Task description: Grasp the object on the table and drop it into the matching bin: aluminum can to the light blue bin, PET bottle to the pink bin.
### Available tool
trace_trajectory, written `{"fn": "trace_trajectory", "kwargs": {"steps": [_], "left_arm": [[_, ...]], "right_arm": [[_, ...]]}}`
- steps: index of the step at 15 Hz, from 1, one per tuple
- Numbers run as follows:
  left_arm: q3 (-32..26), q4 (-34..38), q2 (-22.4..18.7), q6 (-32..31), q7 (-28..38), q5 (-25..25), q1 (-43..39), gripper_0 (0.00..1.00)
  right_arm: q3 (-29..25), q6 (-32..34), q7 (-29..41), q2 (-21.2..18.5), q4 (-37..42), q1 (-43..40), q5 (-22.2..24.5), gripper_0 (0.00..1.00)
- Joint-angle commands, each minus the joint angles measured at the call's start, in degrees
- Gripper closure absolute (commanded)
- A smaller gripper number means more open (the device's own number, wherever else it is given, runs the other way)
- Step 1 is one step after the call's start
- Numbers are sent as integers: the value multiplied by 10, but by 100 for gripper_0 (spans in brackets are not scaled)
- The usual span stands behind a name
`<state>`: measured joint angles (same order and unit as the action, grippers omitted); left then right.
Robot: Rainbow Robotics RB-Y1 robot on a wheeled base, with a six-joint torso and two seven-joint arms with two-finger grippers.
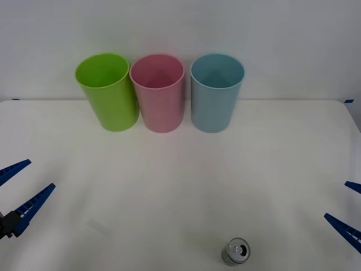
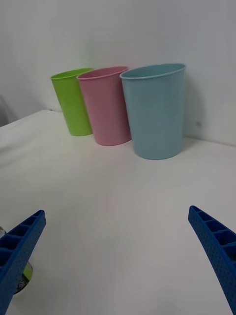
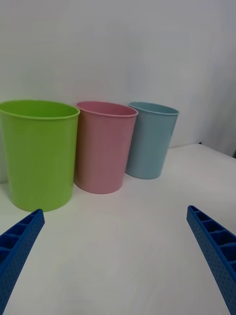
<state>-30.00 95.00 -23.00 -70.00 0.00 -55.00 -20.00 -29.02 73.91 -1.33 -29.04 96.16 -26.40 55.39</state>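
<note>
Hovering at about eight o'clock in the front view, the left gripper spreads its blue ribbed fingers wide and grips nothing. At about four o'clock the right gripper is spread just as wide, also holding nothing. Between them, near six o'clock at the near edge of the white table, the small silver aluminum can stands upright, its shiny round top and dark opening facing up, apart from both grippers. Far across the table, toward twelve o'clock, three tall bins stand in a row before the wall: a lime green bin at eleven o'clock, the pink bin close beside it, and the light blue bin at one o'clock.
</note>
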Motion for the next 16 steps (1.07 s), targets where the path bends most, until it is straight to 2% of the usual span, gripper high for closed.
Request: {"fn": "trace_trajectory", "kwargs": {"steps": [1, 5, 10, 14, 16], "left_arm": [[0, 0, 0, 0, 0, 0, 0, 0], [0, 0, 0, 0, 0, 0, 0, 0], [0, 0, 0, 0, 0, 0, 0, 0], [0, 0, 0, 0, 0, 0, 0, 0], [0, 0, 0, 0, 0, 0, 0, 0]], "right_arm": [[1, 19, -10, -12, 0, -20, 1, 0], [3, 62, -32, -21, -17, -29, 14, 0], [-3, 161, -68, -27, -108, 25, 63, 0], [4, 161, -149, -27, -137, 41, 89, 0], [26, 161, -188, -27, -138, 42, 93, 0]]}}
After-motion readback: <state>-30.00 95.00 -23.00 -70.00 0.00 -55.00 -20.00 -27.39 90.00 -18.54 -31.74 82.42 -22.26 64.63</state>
